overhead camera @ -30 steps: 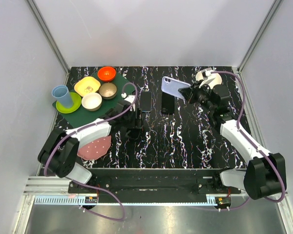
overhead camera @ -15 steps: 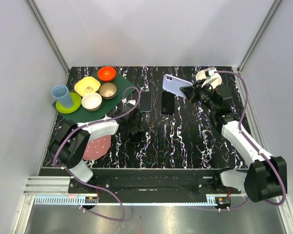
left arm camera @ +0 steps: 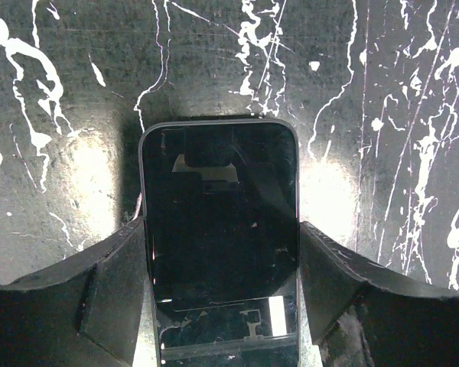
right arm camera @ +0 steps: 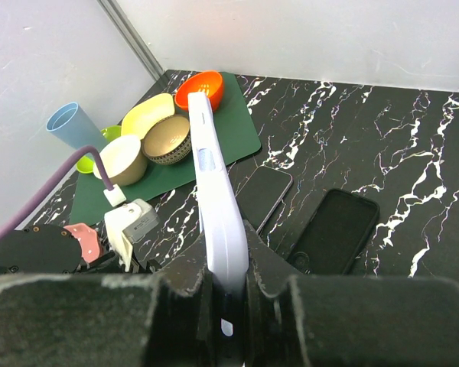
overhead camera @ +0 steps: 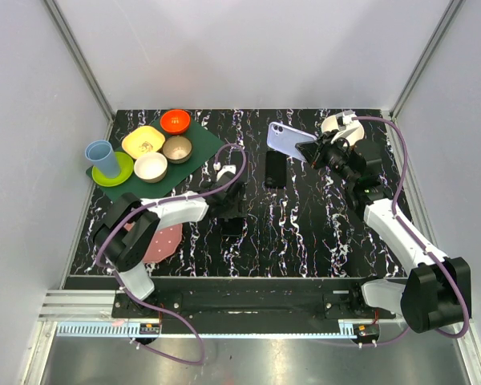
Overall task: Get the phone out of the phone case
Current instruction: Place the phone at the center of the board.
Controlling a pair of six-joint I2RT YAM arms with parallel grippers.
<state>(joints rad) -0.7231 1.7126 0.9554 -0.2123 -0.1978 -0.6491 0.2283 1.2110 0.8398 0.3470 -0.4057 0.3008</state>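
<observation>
held aloft over the far desk [overhead camera: 305, 224], edge-on in the pinching right gripper [right arm camera: 226, 287]: lilac slim phone [overhead camera: 287, 142] case, black phone [overhead camera: 276, 168] flat beneath; left gripper [left arm camera: 222, 252] spread astride a black phone [left arm camera: 220, 229].

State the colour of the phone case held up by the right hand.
Pale lilac. The phone case shows best in the top view, pinched edge-on in the right hand.

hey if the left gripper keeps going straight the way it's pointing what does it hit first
Most likely the dark phone lying flat on the table: the left gripper points down at it, fingers straddling its sides. Contact cannot be judged.
</observation>
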